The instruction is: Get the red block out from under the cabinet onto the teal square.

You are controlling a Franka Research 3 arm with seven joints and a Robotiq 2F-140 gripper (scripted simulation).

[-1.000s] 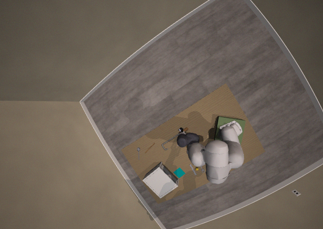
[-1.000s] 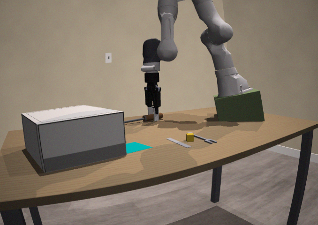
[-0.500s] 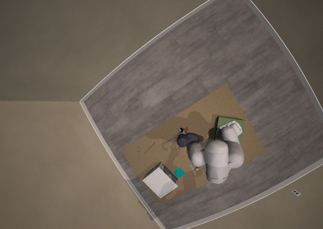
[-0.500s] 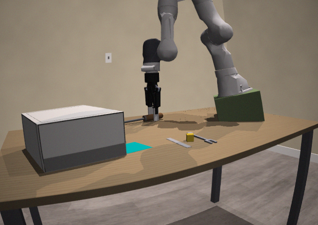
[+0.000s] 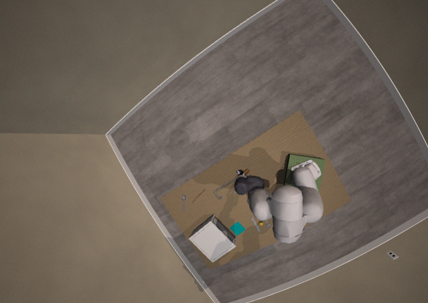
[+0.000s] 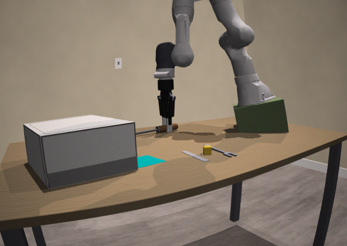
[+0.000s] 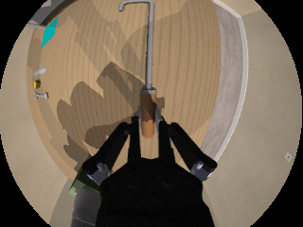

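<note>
My gripper (image 6: 167, 126) points straight down at the far side of the table and is shut on the brown wooden handle (image 7: 147, 113) of a hook tool that lies on the table. The tool's grey rod (image 7: 150, 44) runs away from the fingers and ends in a bent hook (image 7: 129, 6); the tool also shows in the top view (image 5: 223, 187). The grey cabinet (image 6: 80, 147) stands at the table's left, with a dark gap along its base. The teal square (image 6: 148, 160) lies flat beside the cabinet's right end. The red block is hidden from every view.
A small yellow cube (image 6: 207, 149), a flat grey strip (image 6: 194, 155) and a small fork-like tool (image 6: 224, 151) lie near the table's front middle. A spoon (image 5: 184, 201) and a thin stick (image 5: 198, 195) lie past the hook. My arm's green base (image 6: 261, 116) stands at the right back.
</note>
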